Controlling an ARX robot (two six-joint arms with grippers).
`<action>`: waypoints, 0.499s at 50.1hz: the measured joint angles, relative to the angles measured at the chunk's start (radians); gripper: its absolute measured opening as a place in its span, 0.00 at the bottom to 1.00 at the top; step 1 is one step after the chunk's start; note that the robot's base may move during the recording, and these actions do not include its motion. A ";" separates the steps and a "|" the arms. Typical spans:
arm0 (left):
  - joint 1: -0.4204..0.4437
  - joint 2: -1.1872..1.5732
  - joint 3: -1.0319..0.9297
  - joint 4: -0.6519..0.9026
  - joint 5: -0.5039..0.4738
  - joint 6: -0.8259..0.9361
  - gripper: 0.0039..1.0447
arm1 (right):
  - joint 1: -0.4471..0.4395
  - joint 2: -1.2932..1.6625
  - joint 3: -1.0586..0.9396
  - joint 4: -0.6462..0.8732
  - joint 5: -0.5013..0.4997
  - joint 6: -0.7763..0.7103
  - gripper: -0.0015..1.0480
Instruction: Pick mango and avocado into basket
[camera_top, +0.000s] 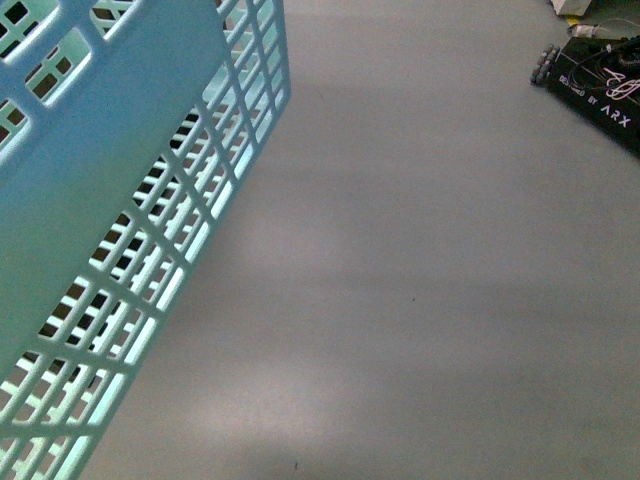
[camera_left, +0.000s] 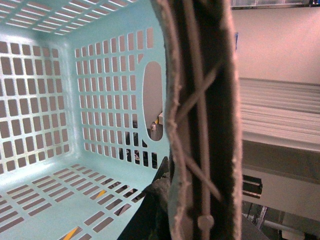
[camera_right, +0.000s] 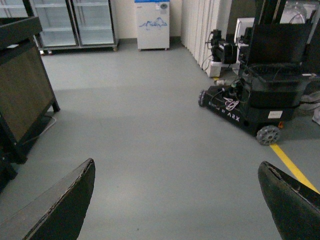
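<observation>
**Item 1: basket** (camera_top: 100, 150). Turquoise plastic, lattice walls and floor. In front view it fills the left side, tilted, w/ grey floor (camera_top: 430, 280) beneath and beside it. In left wrist view I look into its inside (camera_left: 70, 100). An oval grip slot (camera_left: 152, 100) is cut in the end wall, and yellow marks show through the bottom slots.

**Item 2: handle** (camera_left: 220, 75). Brown strap w/ frayed edges, v. close to the left wrist cam. A brown cord (camera_left: 191, 107) criss-crosses it.

**Item 3: my left pincer** (camera_left: 200, 222). Closed round the handle. Only one dark finger (camera_left: 145, 220) is partly seen, pressed against the strap. The rest is hidden behind it.

**Item 4: my right pincer** (camera_right: 176, 170). Spread wide, both dark fingers (camera_right: 60, 207) well apart. It holds nothing, w/ only bare floor seen between them.

**Item 5: surroundings.**
- Black wheeled ARX base (camera_right: 250, 100), off to one side in the right wrist view. Its corner also shows in front view (camera_top: 600, 85), far from the basket.
- Yellow floor line (camera_right: 292, 167), near that base.
- Glass-door fridges (camera_right: 75, 22) and a small white cabinet (camera_right: 151, 22), against the far wall.
- Dark wooden unit (camera_right: 20, 85), at the edge of the right wrist view.
</observation>
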 joint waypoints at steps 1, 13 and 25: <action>0.000 0.000 0.000 0.000 0.000 0.000 0.04 | 0.000 0.000 0.000 0.000 0.000 0.000 0.92; 0.000 0.000 0.000 0.000 0.000 0.000 0.04 | 0.000 0.000 0.000 0.000 -0.001 0.000 0.92; 0.000 0.000 0.000 0.000 0.000 0.000 0.04 | 0.000 0.000 0.000 0.000 -0.001 0.000 0.92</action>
